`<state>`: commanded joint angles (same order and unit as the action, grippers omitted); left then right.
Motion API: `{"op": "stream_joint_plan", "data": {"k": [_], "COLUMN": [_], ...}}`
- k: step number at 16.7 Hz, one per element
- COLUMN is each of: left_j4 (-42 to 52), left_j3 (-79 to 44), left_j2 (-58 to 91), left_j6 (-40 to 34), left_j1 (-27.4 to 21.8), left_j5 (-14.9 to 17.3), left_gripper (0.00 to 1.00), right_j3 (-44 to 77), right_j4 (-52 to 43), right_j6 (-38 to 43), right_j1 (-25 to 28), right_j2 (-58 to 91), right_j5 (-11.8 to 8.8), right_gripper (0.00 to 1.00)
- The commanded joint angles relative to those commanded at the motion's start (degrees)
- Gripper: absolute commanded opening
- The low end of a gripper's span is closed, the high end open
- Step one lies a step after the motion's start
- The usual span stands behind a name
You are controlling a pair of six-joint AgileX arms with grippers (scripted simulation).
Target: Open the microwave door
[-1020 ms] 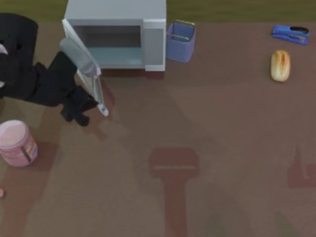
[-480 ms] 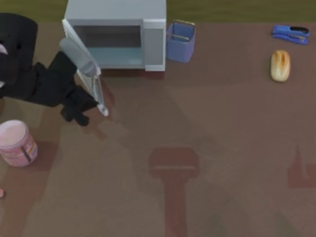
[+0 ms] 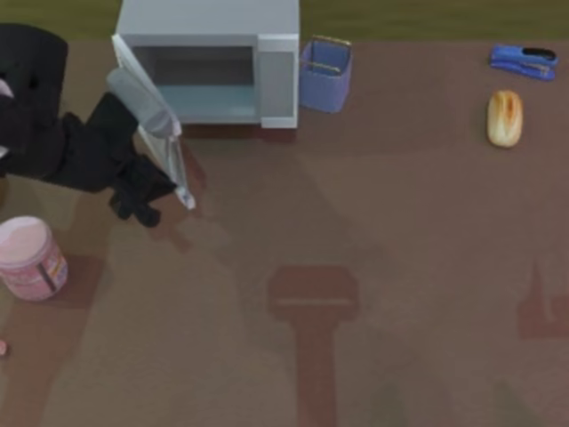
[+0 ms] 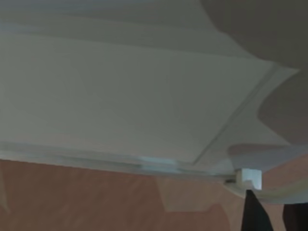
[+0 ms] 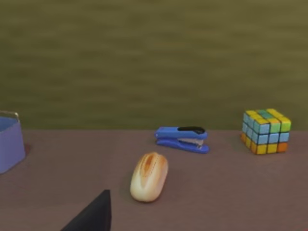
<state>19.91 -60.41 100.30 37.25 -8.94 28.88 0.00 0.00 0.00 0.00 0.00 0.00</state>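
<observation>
At table's left: one microwave (image 3: 209, 62) | one microwave door (image 3: 153, 120) ajar | left tool (image 3: 147, 191) grip: cannot tell

blue bin (image 3: 325, 75), stapler (image 3: 523, 60), bread roll (image 3: 504, 117) — pink jar (image 3: 31, 258), colourful cube (image 5: 265, 131).

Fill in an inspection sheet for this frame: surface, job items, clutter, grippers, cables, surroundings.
Surface: brown table, arm shadows on it.
Job items: microwave at rear left; door swung wide open, cavity showing.
Clutter: blue bin right of the microwave; stapler and bread roll at rear right; pink jar at left edge; colour cube beside the stapler, in the right wrist view only.
Grippers: left gripper at the door's free edge, jaws unreadable; right gripper barely visible, away from the microwave.
Cables: nothing seen.
Surroundings: olive backdrop.
</observation>
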Motion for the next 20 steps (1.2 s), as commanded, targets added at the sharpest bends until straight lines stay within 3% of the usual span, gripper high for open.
{"op": "stream_joint_plan", "data": {"k": [9,20], "left_j4": [3.17,3.37], "left_j3": [-1.15,-1.17], "left_j2": [0.6,0.63], "left_j6": [5.31,5.6], "left_j1": [1.97,2.1], "left_j5": [2.57,2.69], "left_gripper": [0.0,0.0], "right_j3": [0.0,0.0], "right_j4": [0.0,0.0], "right_j6": [0.0,0.0], "right_j1": [0.0,0.0], "right_j2": [0.0,0.0], "right_j5": [0.0,0.0], "right_gripper": [1.0,1.0]}}
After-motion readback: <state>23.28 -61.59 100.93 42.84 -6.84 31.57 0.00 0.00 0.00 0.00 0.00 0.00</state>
